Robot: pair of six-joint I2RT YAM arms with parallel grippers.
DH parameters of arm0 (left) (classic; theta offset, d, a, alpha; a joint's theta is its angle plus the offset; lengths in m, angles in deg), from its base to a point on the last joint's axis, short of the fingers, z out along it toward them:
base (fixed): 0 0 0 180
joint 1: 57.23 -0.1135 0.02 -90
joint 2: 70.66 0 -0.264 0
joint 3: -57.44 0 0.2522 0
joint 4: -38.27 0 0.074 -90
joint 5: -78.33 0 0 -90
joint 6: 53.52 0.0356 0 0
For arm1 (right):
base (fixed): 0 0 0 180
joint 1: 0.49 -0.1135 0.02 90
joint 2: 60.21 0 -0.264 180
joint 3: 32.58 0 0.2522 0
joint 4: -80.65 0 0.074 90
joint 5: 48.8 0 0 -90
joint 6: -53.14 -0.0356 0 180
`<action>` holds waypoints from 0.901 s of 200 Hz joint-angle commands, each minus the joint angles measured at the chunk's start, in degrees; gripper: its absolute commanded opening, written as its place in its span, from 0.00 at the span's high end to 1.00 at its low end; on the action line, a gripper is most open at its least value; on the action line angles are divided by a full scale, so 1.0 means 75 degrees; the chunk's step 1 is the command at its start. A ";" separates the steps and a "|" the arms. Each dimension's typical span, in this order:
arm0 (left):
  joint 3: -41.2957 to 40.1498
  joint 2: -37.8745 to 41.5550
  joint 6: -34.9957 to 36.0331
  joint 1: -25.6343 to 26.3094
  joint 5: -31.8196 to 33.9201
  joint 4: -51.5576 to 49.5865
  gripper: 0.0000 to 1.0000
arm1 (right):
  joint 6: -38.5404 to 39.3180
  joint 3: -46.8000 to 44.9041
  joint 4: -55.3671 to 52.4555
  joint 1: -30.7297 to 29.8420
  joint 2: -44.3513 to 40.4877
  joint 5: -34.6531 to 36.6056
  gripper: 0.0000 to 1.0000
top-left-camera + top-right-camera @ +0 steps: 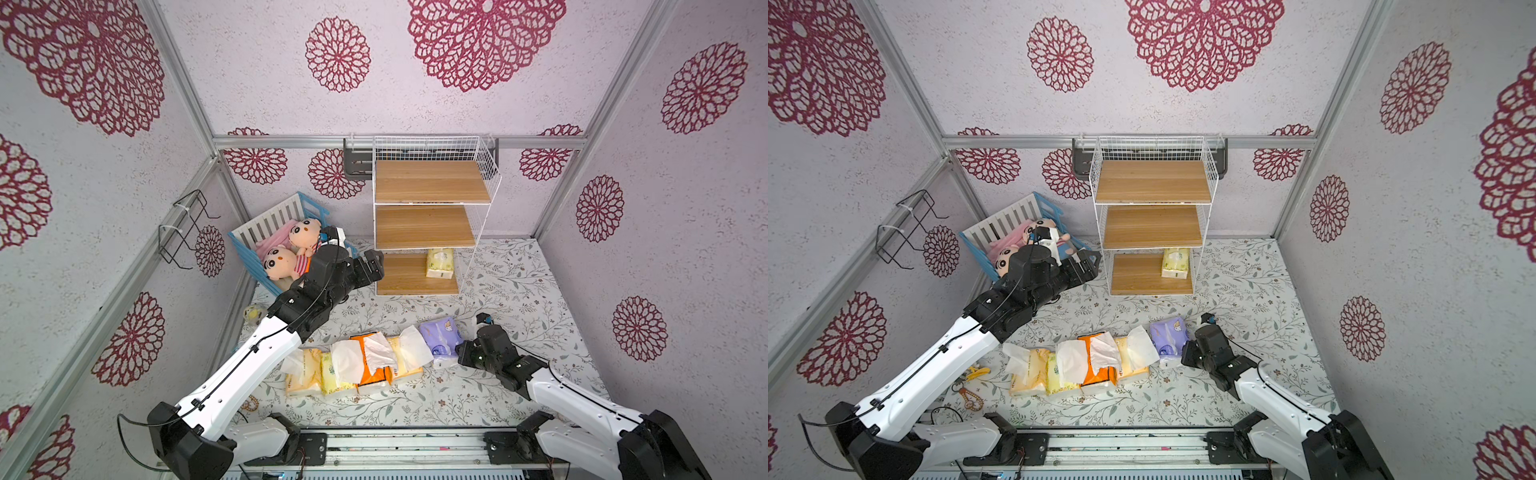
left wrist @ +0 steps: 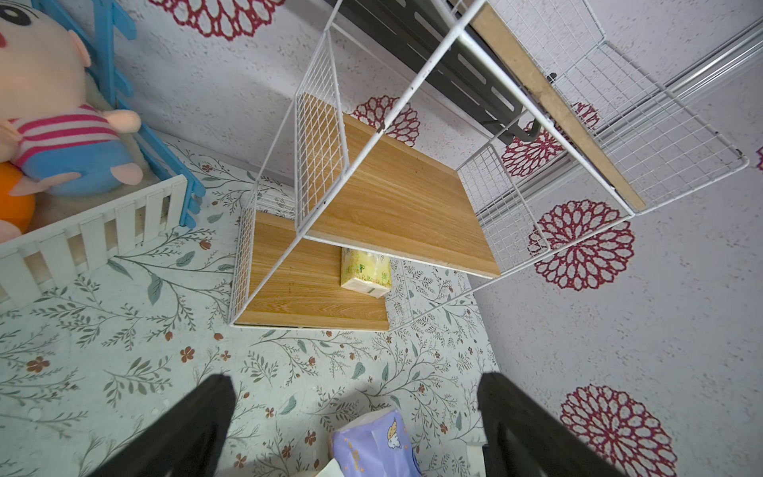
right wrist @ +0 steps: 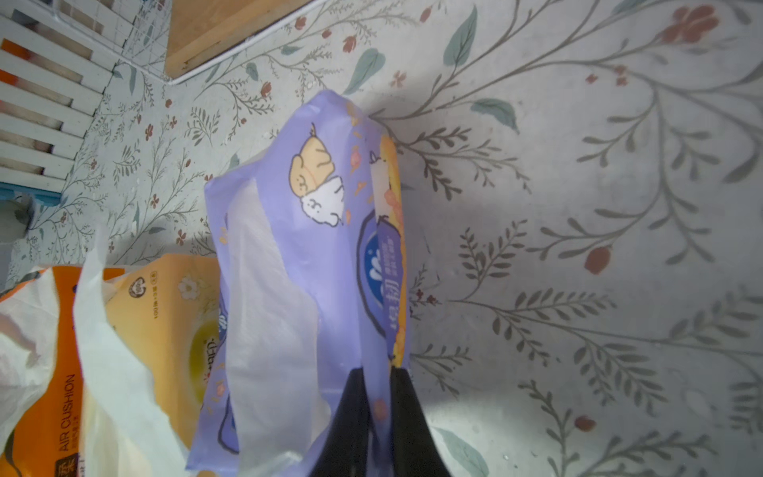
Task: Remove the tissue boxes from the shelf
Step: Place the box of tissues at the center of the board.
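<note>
**Operator:** What lies nearest me?

**Spotter:** Along the table's point(image 1: 519, 291) front edge you have five tissue boxes in a row, side by side: a yellow-orange pack point(image 1: 303, 374), a yellow pack point(image 1: 328, 384), a bright orange pack point(image 1: 376, 374), a pale yellow pack point(image 1: 411, 371), and the purple pack point(image 1: 441, 334) at the row's right end. White tissue sticks out of several.

**Operator:** And my right gripper?

**Spotter:** Your right gripper point(image 3: 376, 373) is clamped on the purple pack. It pinches a fold of wrapper at the pack's near end, and the pack rests on the table just beside the pale yellow one.

**Operator:** The left?

**Spotter:** Your left gripper point(image 2: 356, 382) hangs above the table with its jaws spread wide and nothing between them. It sits between the row and the shelf point(image 1: 432, 183), close to the crib point(image 1: 266, 230), and faces the shelf's bottom board.

**Operator:** What's on the shelf?

**Spotter:** It stands at the table's far edge against the back wall. One greenish-yellow pack point(image 1: 439, 262) lies at the right edge of its bottom board, partly under the middle board. The crib, with its plush dolls point(image 1: 305, 237), fills the far left corner.
</note>
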 commanded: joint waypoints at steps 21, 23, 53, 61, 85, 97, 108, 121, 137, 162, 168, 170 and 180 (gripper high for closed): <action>0.0273 -0.0141 0.0057 0.0081 0.0069 0.0034 0.01 | -0.0568 -0.0350 0.0378 -0.0445 -0.0181 -0.0291 1.00; 0.0264 -0.0140 0.0048 0.0079 0.0065 0.0046 0.01 | -0.0595 -0.0375 0.0399 -0.0467 -0.0188 -0.0308 1.00; 0.0214 -0.0175 0.0025 0.0090 0.0089 0.0118 0.01 | -0.1169 -0.0705 0.0799 -0.0842 -0.0370 -0.0359 1.00; 0.0214 -0.0186 0.0025 0.0090 0.0084 0.0114 0.01 | -0.1311 -0.0786 0.0926 -0.0950 -0.0402 -0.0377 1.00; 0.0202 -0.0199 0.0037 0.0084 0.0087 0.0108 0.01 | -0.1606 -0.0900 0.1142 -0.1211 -0.0387 -0.0381 1.00; 0.0202 -0.0187 0.0048 0.0090 0.0100 0.0108 0.01 | -0.1722 -0.0916 0.1269 -0.1358 -0.0397 -0.0364 0.99; 0.0191 -0.0186 0.0061 0.0089 0.0124 0.0108 0.01 | -0.1824 -0.0928 0.1399 -0.1464 -0.0392 -0.0361 0.93; 0.0198 -0.0187 0.0083 0.0090 0.0141 0.0089 0.01 | -0.1891 -0.0898 0.1503 -0.1572 -0.0369 -0.0328 0.82; 0.0202 -0.0175 0.0119 0.0089 0.0138 0.0054 0.01 | -0.1903 -0.0732 0.1332 -0.1626 -0.0391 -0.0170 0.58; 0.0205 -0.0118 0.0218 0.0090 0.0222 -0.0029 0.00 | -0.1773 -0.0286 0.0475 -0.1663 -0.0911 0.0626 0.39; 0.0202 -0.0106 0.0244 0.0084 0.0259 -0.0032 0.00 | -0.1730 -0.0160 0.0272 -0.1663 -0.1077 0.0819 0.36; 0.0202 -0.0099 0.0256 0.0088 0.0268 -0.0038 0.00 | -0.1703 -0.0128 0.0214 -0.1663 -0.1124 0.0892 0.35; 0.0202 -0.0093 0.0282 0.0090 0.0340 -0.0034 0.00 | -0.1613 0.0049 0.0011 -0.1651 -0.1338 0.1171 0.29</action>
